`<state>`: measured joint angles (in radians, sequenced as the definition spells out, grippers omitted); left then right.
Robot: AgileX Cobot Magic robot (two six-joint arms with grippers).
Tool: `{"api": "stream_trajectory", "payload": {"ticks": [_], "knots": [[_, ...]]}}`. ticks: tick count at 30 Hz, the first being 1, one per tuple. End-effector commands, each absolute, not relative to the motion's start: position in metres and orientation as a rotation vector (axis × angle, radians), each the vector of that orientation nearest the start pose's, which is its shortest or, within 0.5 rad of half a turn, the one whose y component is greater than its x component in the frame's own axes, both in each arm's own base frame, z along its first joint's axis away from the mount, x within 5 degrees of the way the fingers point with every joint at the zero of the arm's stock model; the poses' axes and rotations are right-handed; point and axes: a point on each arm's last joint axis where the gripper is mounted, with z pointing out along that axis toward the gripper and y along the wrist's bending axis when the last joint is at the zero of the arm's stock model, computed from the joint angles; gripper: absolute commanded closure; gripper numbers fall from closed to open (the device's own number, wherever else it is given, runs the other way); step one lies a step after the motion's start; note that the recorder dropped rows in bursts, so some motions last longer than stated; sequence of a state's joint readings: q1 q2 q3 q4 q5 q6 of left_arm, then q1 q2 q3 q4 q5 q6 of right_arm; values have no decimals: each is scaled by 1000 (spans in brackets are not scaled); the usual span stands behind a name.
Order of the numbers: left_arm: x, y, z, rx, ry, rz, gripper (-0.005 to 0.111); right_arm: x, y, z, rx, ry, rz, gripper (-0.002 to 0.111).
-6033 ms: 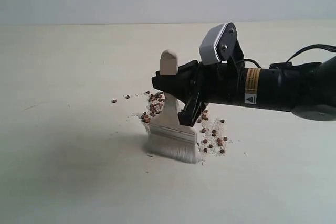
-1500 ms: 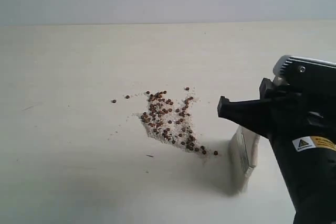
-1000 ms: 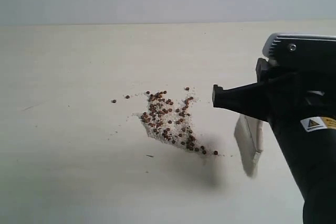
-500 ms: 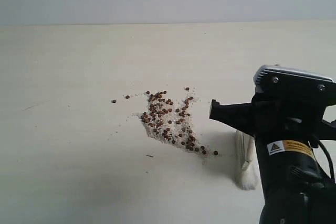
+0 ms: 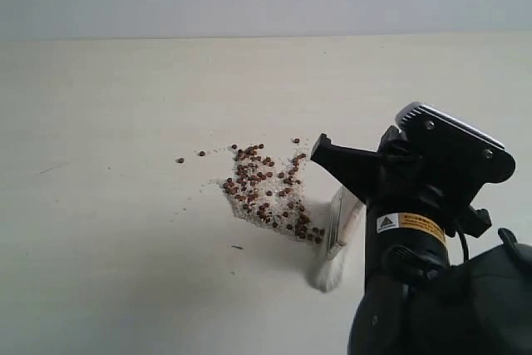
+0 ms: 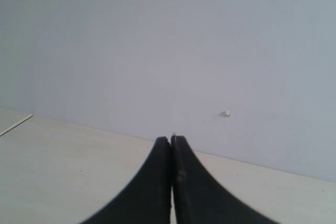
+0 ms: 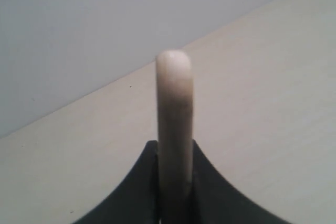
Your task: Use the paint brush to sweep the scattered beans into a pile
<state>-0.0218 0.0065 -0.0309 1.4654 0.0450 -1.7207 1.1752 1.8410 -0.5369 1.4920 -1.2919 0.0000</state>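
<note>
Item: beans, dark reddish-brown, in a loose slanting patch with whitish grit mid-table; two strays lie apart on its left side

Tool: paint brush, near upright and edge-on, bristles down at the table just beside the patch's near right end

Step, as judged: inward stroke from the right. Keep the bristles pressed flat, draw slowly toward the patch's middle, stop short of scattering; the strays need a separate pass

Right gripper: jaws clamped on the wooden handle, its rounded end standing above them

Left gripper: jaws together, empty, away from the work, facing the wall
</note>
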Motion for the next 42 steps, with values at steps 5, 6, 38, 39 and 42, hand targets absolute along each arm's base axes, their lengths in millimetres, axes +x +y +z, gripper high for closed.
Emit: {"api": "stream_trajectory", "payload": {"ticks": [5, 6, 38, 39, 42], "knots": [[55, 3, 222, -216, 1448, -197, 107, 190, 189, 136, 596, 1757, 129, 108], [55, 3, 222, -216, 1448, -197, 107, 192, 189, 137, 604, 1753, 128, 108], [55, 3, 222, -217, 1448, -198, 107, 208, 203, 203, 459, 1719, 84, 108], [55, 3, 222, -217, 1448, -198, 107, 207, 201, 206, 459, 1722, 74, 108], [55, 3, 222, -217, 1448, -198, 107, 206, 199, 212, 460, 1714, 87, 108]]}}
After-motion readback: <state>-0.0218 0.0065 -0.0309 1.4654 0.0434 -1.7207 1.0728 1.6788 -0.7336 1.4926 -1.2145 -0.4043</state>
